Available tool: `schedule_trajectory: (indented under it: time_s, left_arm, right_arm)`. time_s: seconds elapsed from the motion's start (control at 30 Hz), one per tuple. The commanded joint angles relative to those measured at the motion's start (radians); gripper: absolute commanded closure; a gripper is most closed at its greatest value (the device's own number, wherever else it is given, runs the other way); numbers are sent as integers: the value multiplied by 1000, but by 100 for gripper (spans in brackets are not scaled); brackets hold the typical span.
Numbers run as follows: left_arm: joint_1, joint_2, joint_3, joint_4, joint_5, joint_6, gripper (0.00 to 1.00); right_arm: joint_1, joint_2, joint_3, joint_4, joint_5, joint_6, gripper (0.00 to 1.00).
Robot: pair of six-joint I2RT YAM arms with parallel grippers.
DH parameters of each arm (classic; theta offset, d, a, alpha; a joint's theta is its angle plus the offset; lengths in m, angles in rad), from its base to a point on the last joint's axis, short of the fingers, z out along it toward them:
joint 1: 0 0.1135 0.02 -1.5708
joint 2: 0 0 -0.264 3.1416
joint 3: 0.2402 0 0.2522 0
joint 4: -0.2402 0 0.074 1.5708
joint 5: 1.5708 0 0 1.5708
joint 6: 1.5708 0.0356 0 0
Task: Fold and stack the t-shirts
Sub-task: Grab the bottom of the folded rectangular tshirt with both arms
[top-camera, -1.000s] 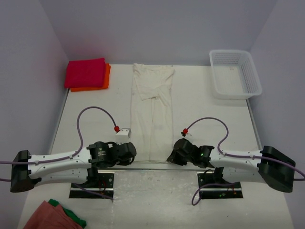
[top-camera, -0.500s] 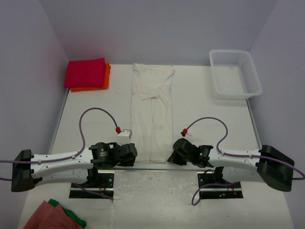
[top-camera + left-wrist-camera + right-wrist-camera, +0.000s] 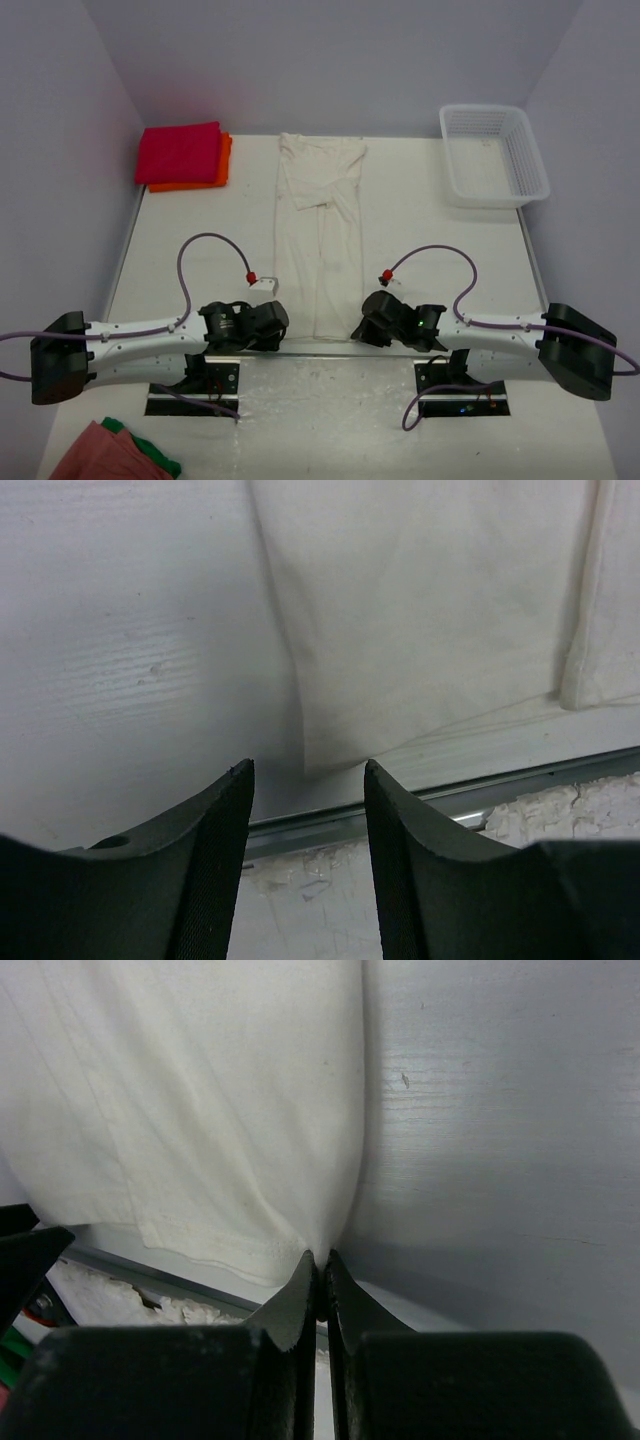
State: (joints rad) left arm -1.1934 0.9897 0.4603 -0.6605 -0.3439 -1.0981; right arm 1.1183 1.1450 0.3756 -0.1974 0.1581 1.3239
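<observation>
Shirt: cream t-shirt, long strip on table, hem at near edge.
Handling: light, limp, wrinkly; hem corners probably give the surest hold.
Left pincer: apart, straddling left corner.
Right pincer: clamped on right corner.

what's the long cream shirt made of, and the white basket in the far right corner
The long cream-white t-shirt looks like soft, matte cotton knit, judging by its limp wrinkles and stitched hem; the exact fibre is unclear. The white mesh basket is likely rigid moulded plastic: smooth, with a regular open grid and walls that hold their shape.
</observation>
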Motion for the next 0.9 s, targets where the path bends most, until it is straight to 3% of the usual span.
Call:
schedule_trajectory:
  time_s: [0.0,0.6,0.77,0.87]
  left_arm:
    - [29,23,0,84,-3,49,51]
    - [126,56,-60,217,74,130,53]
    - [141,58,-83,239,89,135,62]
    - [141,50,-86,236,105,135,76]
  right_arm:
    - [12,32,-26,-134,43,-17,100]
    - [21,21,-29,-158,47,-2,100]
    - [21,25,-29,-163,49,-2,100]
    - [21,36,-21,-169,47,-3,100]
